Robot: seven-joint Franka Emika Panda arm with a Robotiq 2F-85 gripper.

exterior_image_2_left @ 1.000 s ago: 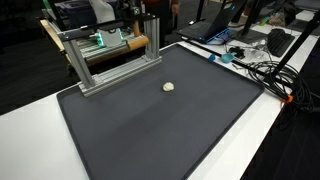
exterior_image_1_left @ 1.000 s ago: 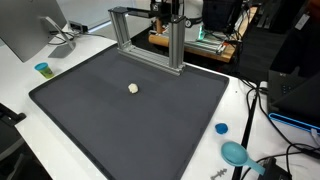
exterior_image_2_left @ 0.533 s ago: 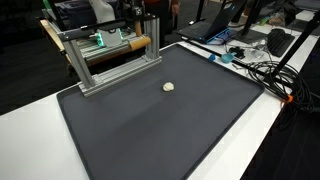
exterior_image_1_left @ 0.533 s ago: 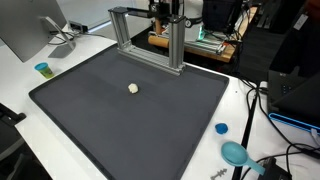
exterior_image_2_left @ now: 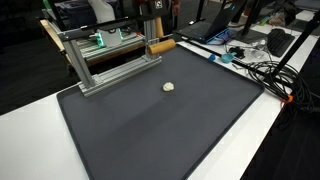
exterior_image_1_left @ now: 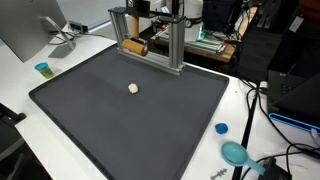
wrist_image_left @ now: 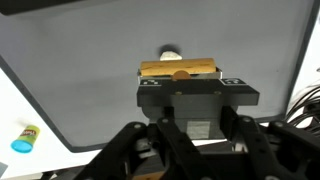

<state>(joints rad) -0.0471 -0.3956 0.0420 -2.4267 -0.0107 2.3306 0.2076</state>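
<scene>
A wooden cylinder (wrist_image_left: 203, 69) is gripped by its handle in the claw (wrist_image_left: 180, 78), so that it is kept level. It is held raised, close to the metal frame (exterior_image_1_left: 178, 45). A small pale lump (exterior_image_1_left: 133, 88) is left farther out from the frame on the dark surface (exterior_image_1_left: 130, 125).

From where I stand, the wrist view shows only the top of the pale lump (wrist_image_left: 171, 51) on the dark surface (wrist_image_left: 80, 60); the wooden rod (wrist_image_left: 180, 69) covers the rest. The pincer (wrist_image_left: 180, 76) has its fingertips buried under its own body. In an exterior view the arm (exterior_image_1_left: 158, 7) runs off the top edge, partly behind the metal frame (exterior_image_1_left: 176, 40). The blue-and-yellow thing (wrist_image_left: 22, 138) is a small tub.
</scene>
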